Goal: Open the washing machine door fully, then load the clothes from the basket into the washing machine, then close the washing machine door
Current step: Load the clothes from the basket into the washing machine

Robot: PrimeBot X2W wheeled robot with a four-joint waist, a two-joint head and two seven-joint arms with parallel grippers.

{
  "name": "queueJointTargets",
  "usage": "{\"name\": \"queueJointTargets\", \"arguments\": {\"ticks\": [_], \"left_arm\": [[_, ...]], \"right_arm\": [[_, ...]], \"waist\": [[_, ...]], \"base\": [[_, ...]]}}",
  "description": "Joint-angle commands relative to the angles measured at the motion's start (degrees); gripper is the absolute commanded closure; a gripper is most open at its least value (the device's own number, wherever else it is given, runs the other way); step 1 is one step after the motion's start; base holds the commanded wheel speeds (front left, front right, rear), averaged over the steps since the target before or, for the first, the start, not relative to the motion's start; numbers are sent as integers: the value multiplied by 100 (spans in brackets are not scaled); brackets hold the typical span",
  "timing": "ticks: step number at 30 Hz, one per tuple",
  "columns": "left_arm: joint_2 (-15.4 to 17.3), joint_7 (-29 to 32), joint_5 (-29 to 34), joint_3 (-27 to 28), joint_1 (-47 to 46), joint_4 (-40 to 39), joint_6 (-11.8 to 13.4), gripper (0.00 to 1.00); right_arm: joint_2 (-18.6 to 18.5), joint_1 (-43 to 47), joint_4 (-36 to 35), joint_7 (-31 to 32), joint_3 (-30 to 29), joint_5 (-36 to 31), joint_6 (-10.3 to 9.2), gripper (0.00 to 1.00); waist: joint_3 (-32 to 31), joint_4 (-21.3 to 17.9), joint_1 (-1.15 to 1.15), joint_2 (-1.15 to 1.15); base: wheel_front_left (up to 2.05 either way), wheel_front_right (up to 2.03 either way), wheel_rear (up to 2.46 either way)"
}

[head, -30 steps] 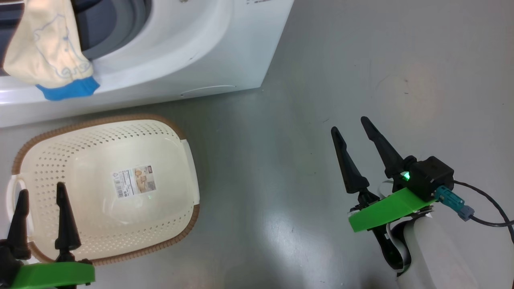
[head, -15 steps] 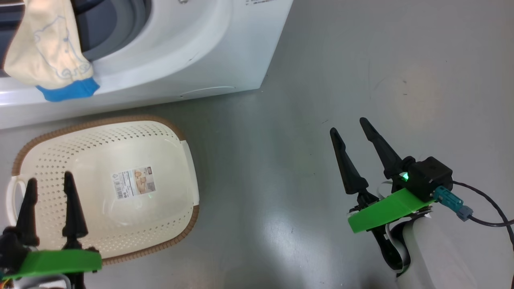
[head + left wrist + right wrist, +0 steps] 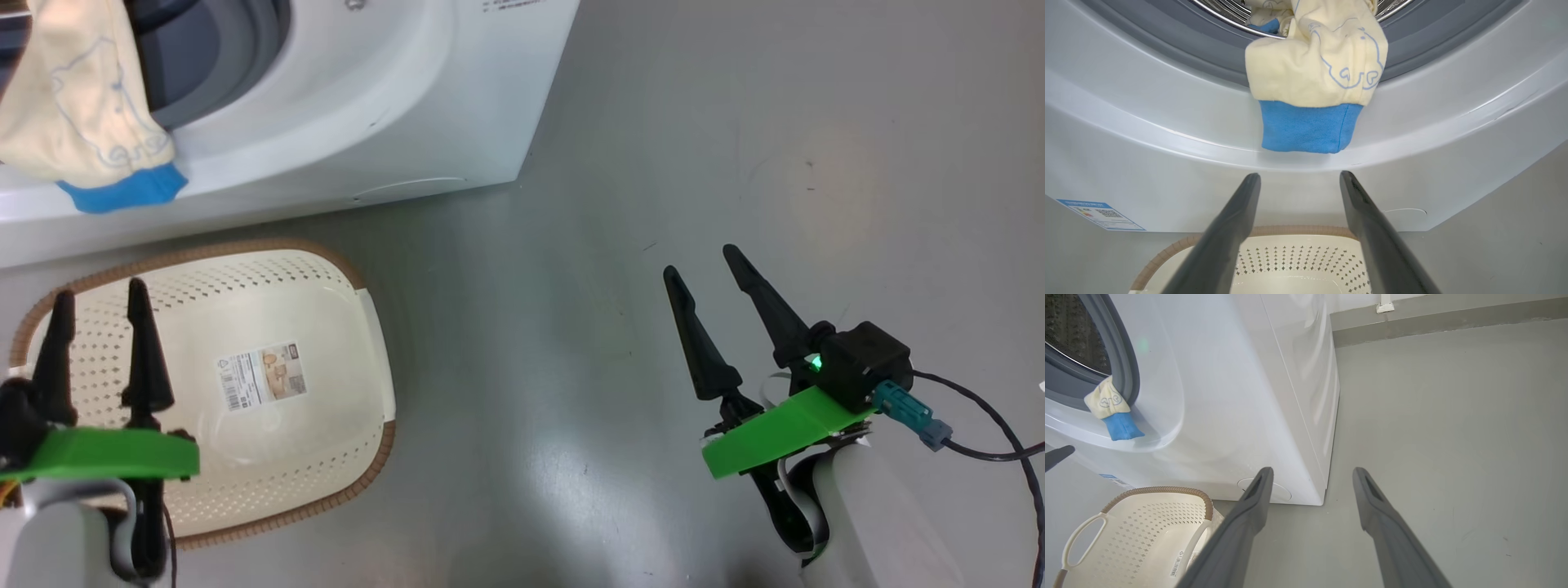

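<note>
floor: smooth grey floor (image 3: 653, 163), faintly glossy with a few scuffs, running back to a low skirting (image 3: 1433, 326) at 12 o'clock in the right wrist view.
washing machine: the white washing machine (image 3: 392, 106) stands at 11 o'clock from the head, its mouth uncovered, with grey seal (image 3: 1167, 53) and steel drum (image 3: 1220, 10) on show.
clothes: a cream garment (image 3: 1314, 69) hangs half out of the mouth, draped over the seal and the white lip, its blue cuff (image 3: 1306, 126) lowest. a further fold of cloth (image 3: 1267, 24) lies just inside the drum; i can't tell if it's the same piece.
basket: the basket (image 3: 326, 425) sits on the floor at 8 o'clock, just in front of the machine, with only a paper sticker (image 3: 261, 376) in it.
left gripper: the left gripper (image 3: 98, 294) hangs over the basket, fingers spread apart and holding nothing, with the cuff at 12 o'clock in its own view.
right gripper: the right gripper (image 3: 700, 263) is at 4 o'clock over bare floor, well apart from the machine, fingers spread with nothing between them.
handling: i'd judge the garment light and limp; it'll fold and slide rather than push in as one piece.
where to hold: probably the bunched cream cloth just above the cuff, then lift it over the seal and deep into the drum.
risk: a cuff left on the lip would likely get pinched by the door.
</note>
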Motion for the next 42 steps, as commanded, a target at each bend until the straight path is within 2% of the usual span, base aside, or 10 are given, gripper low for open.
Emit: {"name": "queueJointTargets", "arguments": {"ticks": [1, 9, 18, 24, 30, 32, 33, 42], "left_arm": [[306, -24, -118, 71, -206, 142, -16, 0], [610, 165, -311, -241, -961, 808, -16, 0], [913, 652, -822, -620, -1838, 1636, -16, 0], [1058, 683, -1163, -726, -2219, 2004, -16, 0], [1166, 470, -1499, -934, -2529, 2111, -16, 0], [1240, 359, -1528, -1043, -2576, 2131, -16, 74], [1269, 311, -1543, -1095, -2584, 2142, -16, 100], [1465, 46, -1503, -1369, -2302, 2168, -16, 100]], "right_arm": [[38, 103, -77, -27, 148, 30, 17, 0], [38, 73, -38, -27, 169, 60, 17, 0], [38, 87, 19, -27, 200, 153, 17, 0], [38, 75, 17, -27, 208, 206, 17, 0], [38, 62, 49, -27, 210, 257, 17, 0], [38, 54, 59, -27, 217, 276, 17, 0], [38, 51, 66, -27, 219, 285, 17, 0], [38, 80, 136, -27, 177, 359, 17, 0]], "waist": [[6, -20, 0, 0], [18, -69, 0, 0], [87, -154, 0, 0], [164, -206, 0, 0], [222, -224, 0, 0], [224, -234, 0, 0], [217, -238, 0, 0], [73, -214, 0, 0]], "base": [[0, 0, 0], [0, 0, 0], [0, 0, 0], [0, 0, 0], [0, 0, 0], [0, 0, 0], [0, 0, 0], [0, 0, 0]]}}
